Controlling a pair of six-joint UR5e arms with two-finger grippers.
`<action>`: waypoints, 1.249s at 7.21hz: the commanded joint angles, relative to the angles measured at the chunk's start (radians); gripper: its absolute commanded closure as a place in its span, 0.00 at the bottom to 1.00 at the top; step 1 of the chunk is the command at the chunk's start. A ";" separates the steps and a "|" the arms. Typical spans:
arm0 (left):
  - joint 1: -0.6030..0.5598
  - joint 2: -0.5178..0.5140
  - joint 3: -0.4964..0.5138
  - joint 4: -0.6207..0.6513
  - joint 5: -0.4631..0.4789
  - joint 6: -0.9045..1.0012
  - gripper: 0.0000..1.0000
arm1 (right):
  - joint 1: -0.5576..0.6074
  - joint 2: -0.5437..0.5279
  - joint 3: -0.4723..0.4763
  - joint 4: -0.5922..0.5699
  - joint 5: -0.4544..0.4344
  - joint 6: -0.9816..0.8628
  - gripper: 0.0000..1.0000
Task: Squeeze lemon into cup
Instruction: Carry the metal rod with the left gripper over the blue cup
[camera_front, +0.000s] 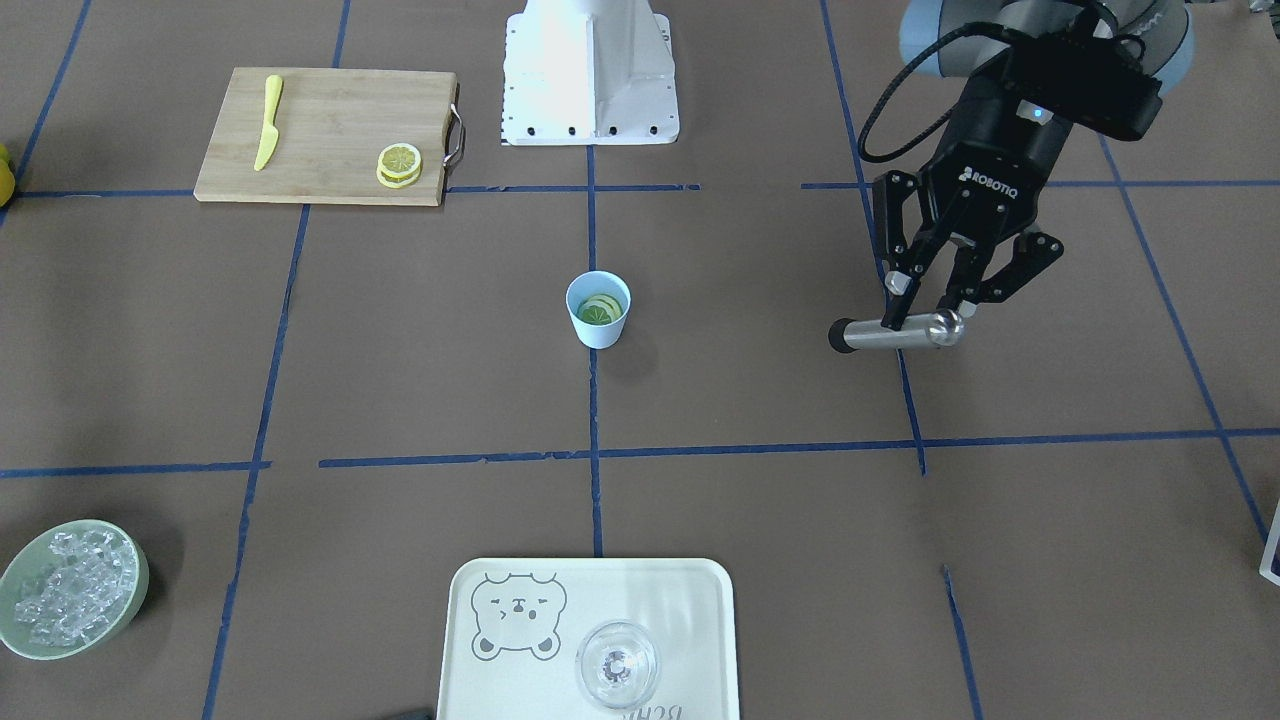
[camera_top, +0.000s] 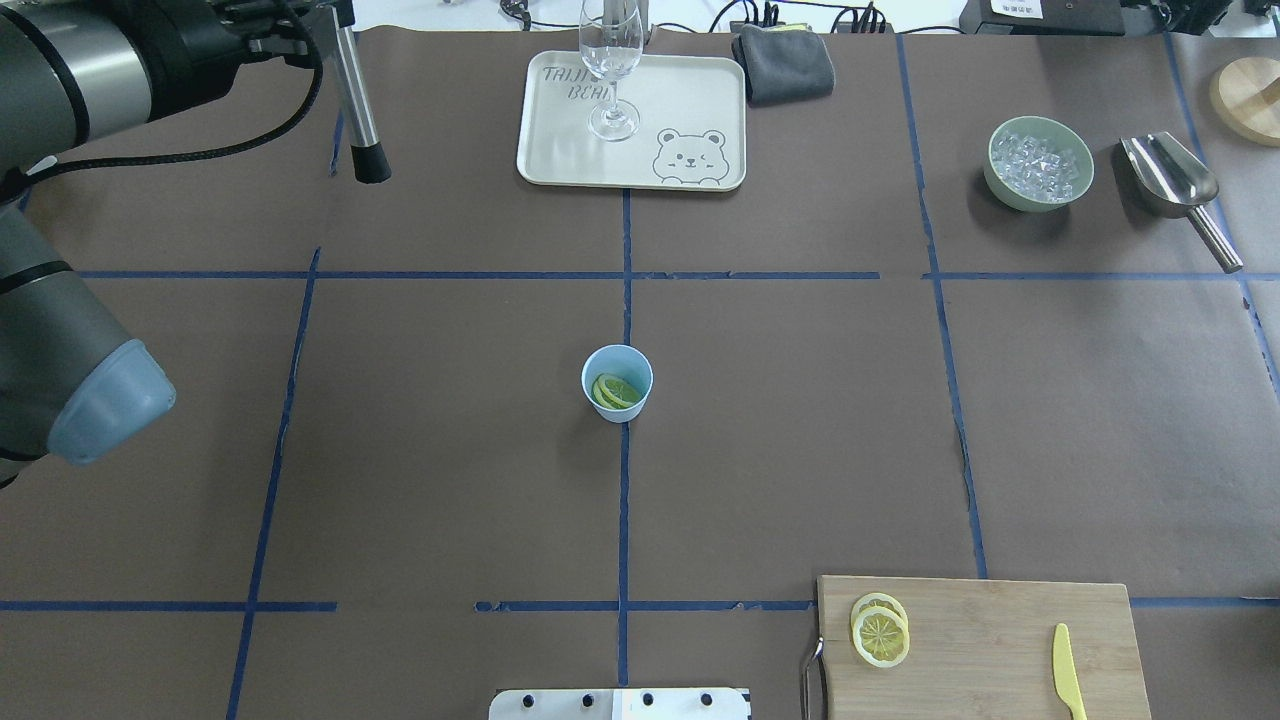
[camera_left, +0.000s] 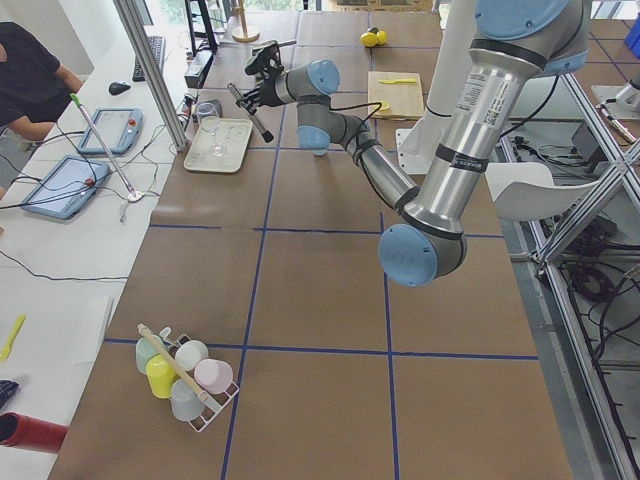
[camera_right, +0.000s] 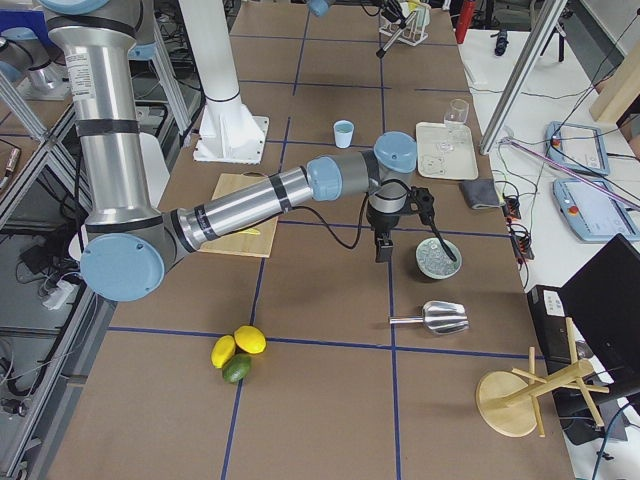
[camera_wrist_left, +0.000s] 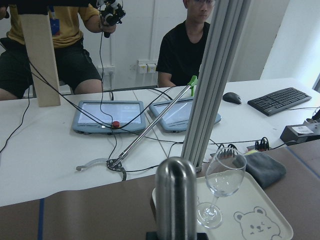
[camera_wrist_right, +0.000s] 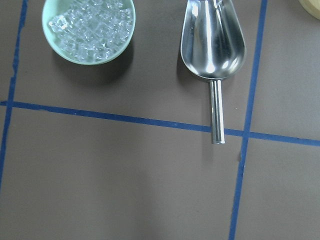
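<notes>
Tabletop (camera_front: 400, 400): cup (camera_front: 599, 334) well apart from left pincer (camera_front: 927, 308)

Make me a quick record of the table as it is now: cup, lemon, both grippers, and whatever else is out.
cup: light blue, upright, table centre
lemon: slice inside the cup
left gripper: shut on metal rod, off to the cup's side
right gripper: near ice bowl; wide open
cutting board: spare slices, yellow knife
tray: clear glass standing on it
</notes>
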 joint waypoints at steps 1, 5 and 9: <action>0.010 -0.009 -0.001 -0.065 -0.001 -0.001 1.00 | 0.065 -0.031 -0.093 0.076 0.010 -0.079 0.00; 0.057 -0.002 0.022 -0.277 0.005 0.001 1.00 | 0.090 -0.008 -0.229 0.191 0.032 -0.078 0.00; 0.428 -0.003 0.024 -0.305 0.647 0.013 1.00 | 0.095 -0.016 -0.223 0.191 0.079 -0.076 0.00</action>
